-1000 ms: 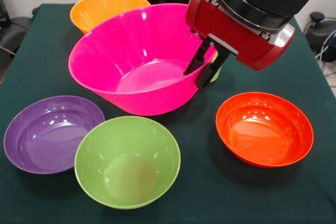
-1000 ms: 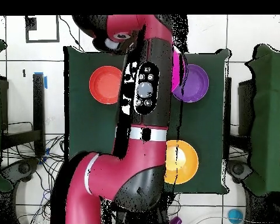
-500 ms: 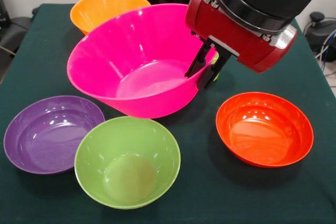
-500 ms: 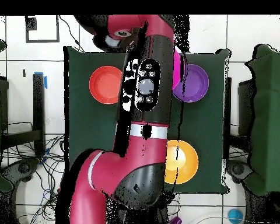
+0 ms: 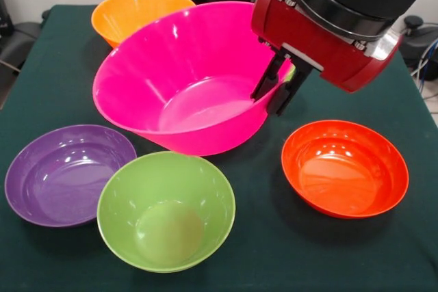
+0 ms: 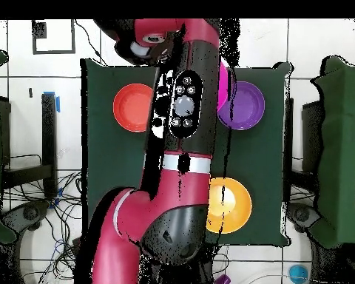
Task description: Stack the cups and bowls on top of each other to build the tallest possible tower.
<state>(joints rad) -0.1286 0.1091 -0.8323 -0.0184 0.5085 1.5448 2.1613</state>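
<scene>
The big magenta bowl (image 5: pixel 185 80) hangs tilted above the table, its right rim pinched by my gripper (image 5: pixel 274 92), one finger inside and one outside the wall. Around it on the green cloth sit a purple bowl (image 5: pixel 65 172), a lime-green bowl (image 5: pixel 166 210), a red-orange bowl (image 5: pixel 344 167) and, at the back, an orange bowl (image 5: pixel 137 10). A sliver of lime green (image 5: pixel 290 72) shows behind the gripper. From overhead the arm (image 6: pixel 182 111) hides most of the magenta bowl (image 6: pixel 223 87); the red-orange bowl (image 6: pixel 133 107), purple bowl (image 6: pixel 245 106) and orange bowl (image 6: pixel 231 205) show. No cups are clearly visible on the table.
The table (image 5: pixel 41 80) is covered in dark green cloth, and its edges lie close to the outer bowls. Chairs or side furniture (image 6: pixel 339 148) stand beside the table in the overhead view. Cables (image 6: pixel 32 207) trail over the floor.
The magenta bowl has risen and shifted slightly to the right with the gripper, tilting more steeply. The other bowls have stayed put.
</scene>
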